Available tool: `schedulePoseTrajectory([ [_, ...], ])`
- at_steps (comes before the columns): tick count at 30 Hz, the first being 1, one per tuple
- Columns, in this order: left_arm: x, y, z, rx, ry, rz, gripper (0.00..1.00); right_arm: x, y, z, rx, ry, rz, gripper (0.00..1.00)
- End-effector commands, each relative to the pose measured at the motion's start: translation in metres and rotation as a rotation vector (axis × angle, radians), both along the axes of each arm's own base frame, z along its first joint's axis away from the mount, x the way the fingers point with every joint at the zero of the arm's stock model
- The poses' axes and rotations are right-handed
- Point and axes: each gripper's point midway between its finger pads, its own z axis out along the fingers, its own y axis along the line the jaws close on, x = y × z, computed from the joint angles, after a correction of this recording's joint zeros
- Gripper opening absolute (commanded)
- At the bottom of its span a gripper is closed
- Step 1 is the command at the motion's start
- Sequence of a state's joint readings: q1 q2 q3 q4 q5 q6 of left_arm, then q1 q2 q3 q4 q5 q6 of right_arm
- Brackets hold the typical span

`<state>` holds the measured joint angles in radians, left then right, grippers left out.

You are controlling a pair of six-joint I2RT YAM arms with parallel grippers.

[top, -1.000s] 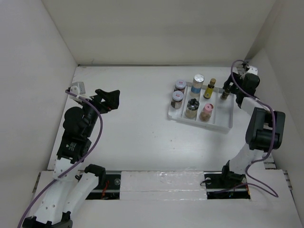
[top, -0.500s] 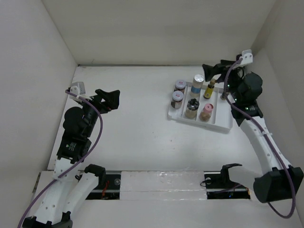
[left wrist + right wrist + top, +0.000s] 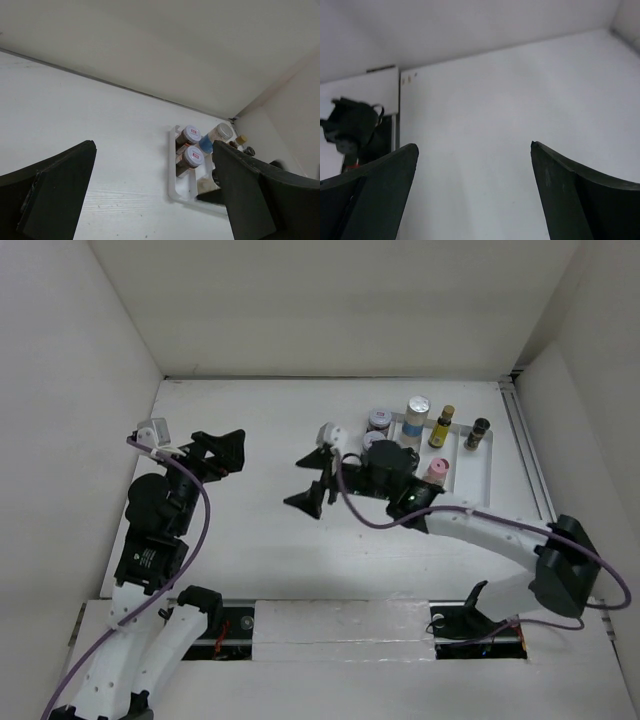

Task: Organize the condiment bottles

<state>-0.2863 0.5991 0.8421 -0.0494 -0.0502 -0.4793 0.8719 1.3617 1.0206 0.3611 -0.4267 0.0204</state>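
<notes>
The condiment bottles stand in the white ridged tray (image 3: 478,483) at the back right. I see a silver-lidded brown jar (image 3: 379,419), a blue-labelled bottle (image 3: 415,416), a slim yellow brown-capped bottle (image 3: 441,427), a dark narrow bottle (image 3: 476,434) and a pink-capped jar (image 3: 435,472). My right arm covers the tray's near-left part. My right gripper (image 3: 293,483) is open and empty over the table left of the tray. My left gripper (image 3: 236,450) is open and empty, further left. The left wrist view shows two silver-lidded jars (image 3: 192,156) and the blue-labelled bottle (image 3: 212,139).
White walls close in the table at the back and both sides. A rail (image 3: 527,455) runs along the right wall. In the right wrist view the open gripper (image 3: 473,145) faces bare table, with a dark fixture (image 3: 351,125) at the left.
My right arm has swung from the back right corner across the tray to the left, gripper open throughout. My left arm has shifted only slightly.
</notes>
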Motion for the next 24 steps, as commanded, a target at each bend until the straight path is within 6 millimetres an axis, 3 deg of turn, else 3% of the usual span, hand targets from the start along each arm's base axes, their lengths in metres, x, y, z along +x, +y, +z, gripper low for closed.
schedulePoseTrajectory([
  [1,-0.003,0.006,0.021,-0.013,-0.061,0.026,0.99,-0.025,0.029,-0.061,-0.095,0.037,0.072,1.00],
  [2,-0.003,0.006,0.021,-0.013,-0.061,0.026,0.99,-0.026,0.035,-0.090,-0.145,0.085,0.071,1.00],
  [4,-0.005,0.005,0.018,-0.012,-0.061,0.017,0.99,-0.025,0.041,-0.108,-0.149,0.098,0.039,1.00],
  [5,-0.005,0.005,0.018,-0.012,-0.061,0.017,0.99,-0.029,0.043,-0.130,-0.177,0.132,0.032,1.00],
  [10,-0.003,0.004,0.016,-0.009,-0.052,0.017,0.99,-0.016,0.046,-0.160,-0.228,0.154,-0.043,1.00],
  [14,-0.003,0.004,0.018,-0.012,-0.061,0.017,0.99,-0.004,0.046,-0.162,-0.249,0.132,-0.095,1.00],
  [21,-0.002,-0.001,0.009,0.004,-0.047,-0.011,0.98,0.005,0.045,-0.164,-0.278,0.116,-0.133,1.00],
  [24,-0.002,-0.003,0.014,-0.001,-0.067,-0.020,1.00,0.006,0.043,-0.162,-0.280,0.116,-0.144,1.00],
])
